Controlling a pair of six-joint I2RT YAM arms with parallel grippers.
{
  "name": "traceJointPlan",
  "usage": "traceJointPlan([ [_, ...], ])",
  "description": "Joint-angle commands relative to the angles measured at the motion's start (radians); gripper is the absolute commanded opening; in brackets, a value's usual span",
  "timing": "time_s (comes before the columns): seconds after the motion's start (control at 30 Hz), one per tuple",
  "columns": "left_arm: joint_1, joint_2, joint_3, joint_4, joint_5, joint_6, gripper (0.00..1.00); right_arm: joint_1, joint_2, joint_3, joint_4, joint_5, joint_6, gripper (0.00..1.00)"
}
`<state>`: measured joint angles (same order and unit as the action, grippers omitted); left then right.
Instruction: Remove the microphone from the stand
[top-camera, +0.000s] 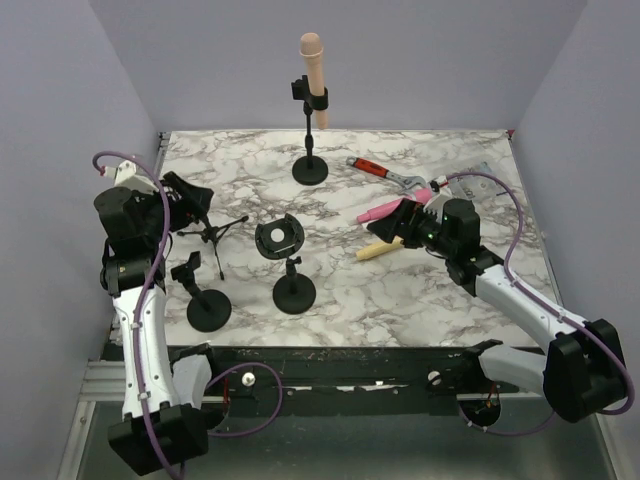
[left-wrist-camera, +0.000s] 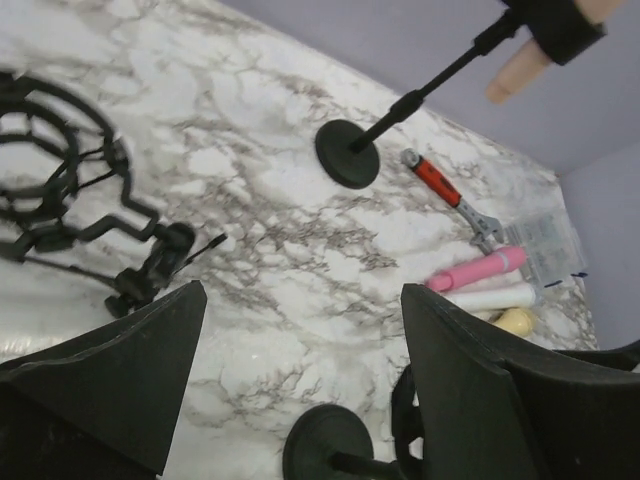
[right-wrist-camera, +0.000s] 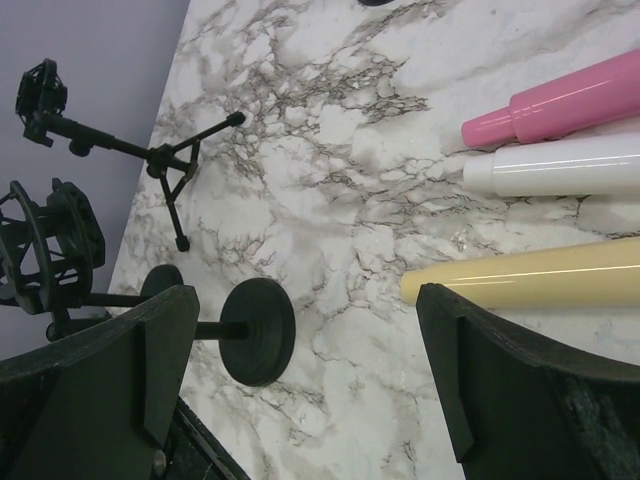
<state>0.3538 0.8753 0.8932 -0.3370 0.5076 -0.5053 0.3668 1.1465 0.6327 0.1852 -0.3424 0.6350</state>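
A peach microphone (top-camera: 313, 70) stands upright in the black clip of a stand (top-camera: 310, 150) with a round base, at the back middle of the table. The left wrist view shows that base (left-wrist-camera: 347, 153) and the microphone's lower end (left-wrist-camera: 520, 70) at the top right. My left gripper (top-camera: 195, 205) hovers open at the left side, far from the stand, with nothing between its fingers (left-wrist-camera: 120, 370). My right gripper (top-camera: 395, 228) is open and empty too, low over the table at the right, beside loose microphones.
Pink (right-wrist-camera: 560, 105), white (right-wrist-camera: 555, 165) and yellow (right-wrist-camera: 530, 275) microphones lie loose at the right. A red-handled wrench (top-camera: 385, 172) and a clear packet (top-camera: 480, 180) lie behind them. A shock-mount stand (top-camera: 293, 293), a small tripod (top-camera: 215, 235) and another round-based stand (top-camera: 208, 308) occupy the front left.
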Motion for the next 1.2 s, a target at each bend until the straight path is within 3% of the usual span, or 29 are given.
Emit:
traceJointPlan([
  [0.0,-0.166,0.012,0.156,-0.020,-0.117,0.015,0.82,0.004,0.022,-0.011,0.018,0.051,-0.012,1.00],
  [0.2,-0.375,0.100,0.266,0.033,-0.122,0.060,0.82,0.004,0.056,0.012,-0.005,0.077,-0.017,1.00],
  [0.37,-0.473,0.162,0.295,0.069,-0.123,0.131,0.82,0.004,0.075,0.029,-0.034,0.087,-0.014,1.00],
  [0.63,-0.494,0.117,0.174,0.144,-0.171,0.231,0.82,0.005,0.133,0.099,-0.042,0.106,-0.002,1.00],
  [0.83,-0.495,0.054,0.130,0.162,-0.166,0.171,0.82,0.008,0.222,0.227,-0.019,0.136,-0.009,1.00],
  [1.17,-0.509,-0.022,0.106,0.175,-0.133,0.102,0.82,0.055,0.473,0.670,-0.022,0.244,-0.109,1.00],
])
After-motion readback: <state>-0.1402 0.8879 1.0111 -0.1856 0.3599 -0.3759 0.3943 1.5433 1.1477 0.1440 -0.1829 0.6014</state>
